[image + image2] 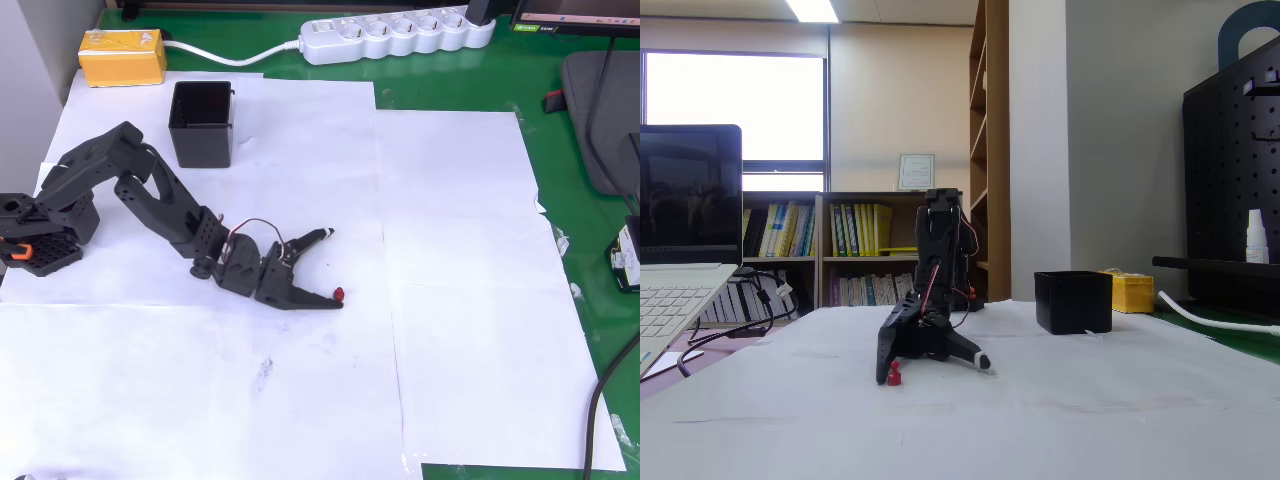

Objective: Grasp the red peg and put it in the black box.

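Observation:
The red peg (pixel 339 294) (pixel 894 375) stands on the white paper, tiny and dark red. My black gripper (pixel 333 267) (pixel 932 366) is low over the table and open, its jaws spread wide. One fingertip (pixel 334 300) rests right beside the peg; the other fingertip (pixel 325 234) points away toward the far side. The peg lies between the fingers. The black box (pixel 201 124) (pixel 1073 301), square with upright walls, stands behind the arm near the table's far left in the overhead view, well apart from the peg.
A yellow box (pixel 122 56) (pixel 1132 292) sits beyond the black box. A white power strip (pixel 398 35) and its cable run along the far edge. A laptop (pixel 680 260) stands at one side, green mat (pixel 590 240) bordering the paper.

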You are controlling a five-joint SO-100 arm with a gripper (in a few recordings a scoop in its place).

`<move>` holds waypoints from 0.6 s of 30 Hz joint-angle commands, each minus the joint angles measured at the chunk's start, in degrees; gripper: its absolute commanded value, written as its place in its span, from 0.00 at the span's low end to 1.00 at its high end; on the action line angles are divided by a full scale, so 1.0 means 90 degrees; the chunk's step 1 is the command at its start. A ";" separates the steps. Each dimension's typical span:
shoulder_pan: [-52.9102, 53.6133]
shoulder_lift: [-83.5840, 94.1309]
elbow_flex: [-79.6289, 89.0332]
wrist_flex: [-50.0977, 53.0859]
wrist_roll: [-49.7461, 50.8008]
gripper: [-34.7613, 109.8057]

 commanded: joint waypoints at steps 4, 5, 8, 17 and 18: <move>0.0029 0.0010 0.0244 -0.0049 0.0010 0.63; 0.0029 0.0010 0.0244 -0.0049 0.0039 0.63; 0.0029 0.0020 0.0244 -0.0039 0.0039 0.63; 0.0078 -0.0010 0.0186 -0.0049 0.0059 0.62; 0.0078 -0.0010 0.0186 -0.0039 0.0049 0.62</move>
